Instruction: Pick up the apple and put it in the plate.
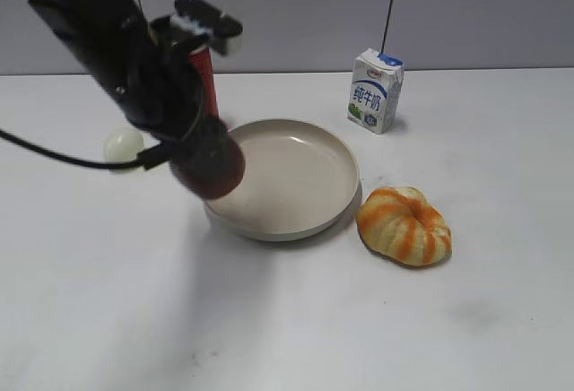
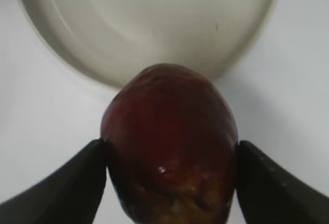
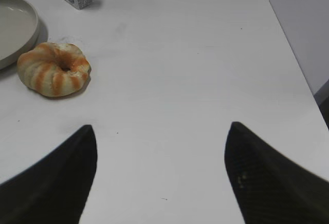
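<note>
The job is in its carrying step. The left claw [image 2: 171, 154] has the apple [image 2: 171, 147] squeezed between its two dark fingers [image 2: 67, 183], one on each side. In the outside view the apple [image 1: 209, 165] hangs in the air at the left edge of the plate [image 1: 309, 221], up off the white desk [image 1: 287, 319]. From the left wrist camera, the plate [image 2: 67, 54] sits just past the apple, so the fruit looks to be right at the rim and not yet over the middle.

I think the next move is to bring the apple a bit more over the plate, go down gently, and then let go (a round apple can roll, so low and slow is best).

The right claw [image 3: 159, 178] is spread wide and holds nothing. It hangs over bare desk, well away from the plate.

The orange striped bread [image 1: 405, 225] lies just beside the plate on its right. The milk box [image 1: 375, 91] stands behind it. A small pale ball [image 1: 122, 147] sits near the left arm.
</note>
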Controlling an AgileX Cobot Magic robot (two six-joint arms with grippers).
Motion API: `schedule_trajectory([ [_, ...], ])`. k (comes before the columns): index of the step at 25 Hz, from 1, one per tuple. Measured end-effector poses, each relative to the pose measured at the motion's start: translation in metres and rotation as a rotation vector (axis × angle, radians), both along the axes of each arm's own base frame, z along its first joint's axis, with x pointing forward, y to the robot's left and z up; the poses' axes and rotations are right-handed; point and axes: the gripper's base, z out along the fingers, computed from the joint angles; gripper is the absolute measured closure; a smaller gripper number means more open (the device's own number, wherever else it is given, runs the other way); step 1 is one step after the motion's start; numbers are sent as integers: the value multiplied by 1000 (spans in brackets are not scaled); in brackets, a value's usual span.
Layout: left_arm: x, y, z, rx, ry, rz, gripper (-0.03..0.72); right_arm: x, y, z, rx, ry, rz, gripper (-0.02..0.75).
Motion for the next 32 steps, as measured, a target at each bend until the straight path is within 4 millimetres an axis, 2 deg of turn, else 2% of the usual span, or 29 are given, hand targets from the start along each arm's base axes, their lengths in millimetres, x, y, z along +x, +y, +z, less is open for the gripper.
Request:
schedule_trajectory([
  [4,8,-28,-32,31,45,-44,123,0,0,0,0,0,0,153],
  [8,3,-40,-59,96,115,-88,111,0,0,0,0,0,0,153],
  [10,2,-41,-60,110,110,-92,42,0,0,0,0,0,0,153],
  [11,3,-41,-59,115,107,-85,37,0,0,0,0,0,0,153],
  [14,6,-39,-51,143,84,-66,50,0,0,0,0,0,0,153],
  [16,8,-38,-36,154,66,-57,56,0,0,0,0,0,0,153],
  [20,12,-31,19,107,-13,-6,66,0,0,0,0,0,0,153],
  [23,18,-10,56,58,-67,89,76,0,0,0,0,0,0,153],
  [25,30,17,70,62,-95,205,82,0,0,0,0,0,0,153],
  [29,51,80,84,88,-111,482,91,0,0,0,0,0,0,153],
  [32,50,123,90,103,-92,613,95,0,0,0,0,0,0,153],
])
